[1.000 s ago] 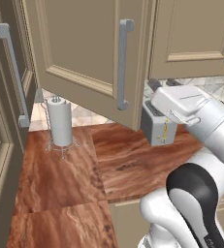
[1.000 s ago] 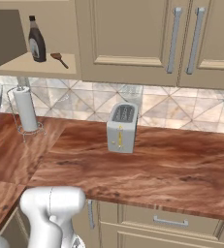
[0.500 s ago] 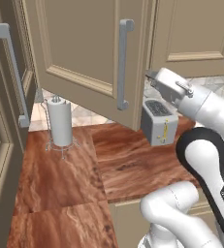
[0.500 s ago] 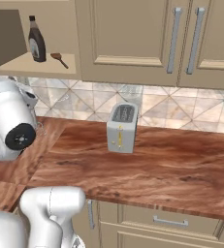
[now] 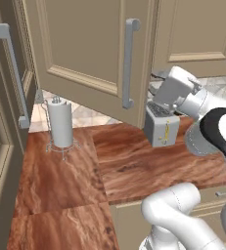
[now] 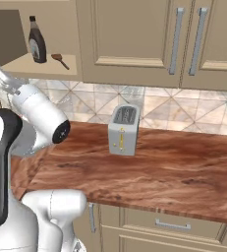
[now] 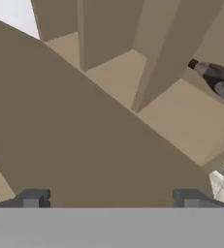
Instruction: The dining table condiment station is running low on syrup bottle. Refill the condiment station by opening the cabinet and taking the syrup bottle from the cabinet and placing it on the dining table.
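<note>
From the left base view, the cabinet (image 5: 85, 49) door stands partly open toward the camera, its grey bar handle (image 5: 129, 63) facing out. Half a second ago the white arm reached level in front of the toaster (image 5: 162, 126); now its wrist has lifted and turned up toward the open cabinet, partly covering the toaster. The paper towel roll (image 5: 60, 124) stands apart on the tabletop (image 5: 85, 176), untouched.

From the right base view, the arm has come further into view at the left edge than it was a moment ago — the forearm now slants up toward the open shelf. The syrup bottle (image 6: 36, 40) stands upright on that shelf (image 6: 34, 66), with a small wooden spoon (image 6: 60, 59) lying just beside it. The toaster has not moved over the last second.

In the hand view, the jaws are apart; the two dark fingertips (image 7: 33, 198) sit wide at the bottom edge with nothing between them. The camera looks steeply up past a beige panel into the cabinet, and the bottle shows at the far right, black cap first, well off the line between the fingers.

My reading: the door is only partly open and the hand is behind it to push it wider — the hand must turn toward the bottle before it can close.
</note>
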